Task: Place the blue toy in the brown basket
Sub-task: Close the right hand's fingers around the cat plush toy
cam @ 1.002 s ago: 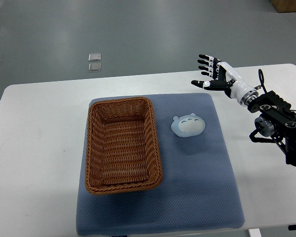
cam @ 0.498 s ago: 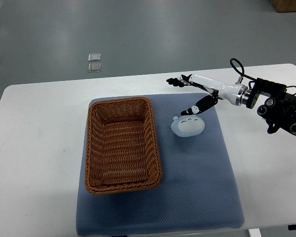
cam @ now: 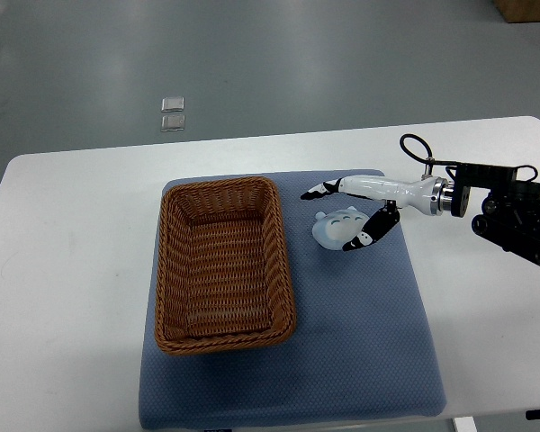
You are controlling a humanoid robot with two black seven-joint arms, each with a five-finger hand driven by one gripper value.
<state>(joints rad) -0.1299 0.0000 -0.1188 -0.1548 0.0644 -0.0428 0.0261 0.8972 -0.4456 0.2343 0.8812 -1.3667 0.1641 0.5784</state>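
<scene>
pale blue toy [cam: 340,229], brown woven basket [cam: 223,264], blue mat [cam: 360,342].

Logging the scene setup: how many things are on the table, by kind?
Basket: 1
Blue toy: 1
Blue mat: 1
Total: 3, with the right hand open around the toy.

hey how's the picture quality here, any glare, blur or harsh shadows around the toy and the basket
Top view: lighting is soft and even; the toy and basket are sharp, with only faint shadows on the mat. The white table is bright but not blown out. The right hand, spread around the toy, shows little blur. The floor beyond has a mild sheen.
</scene>
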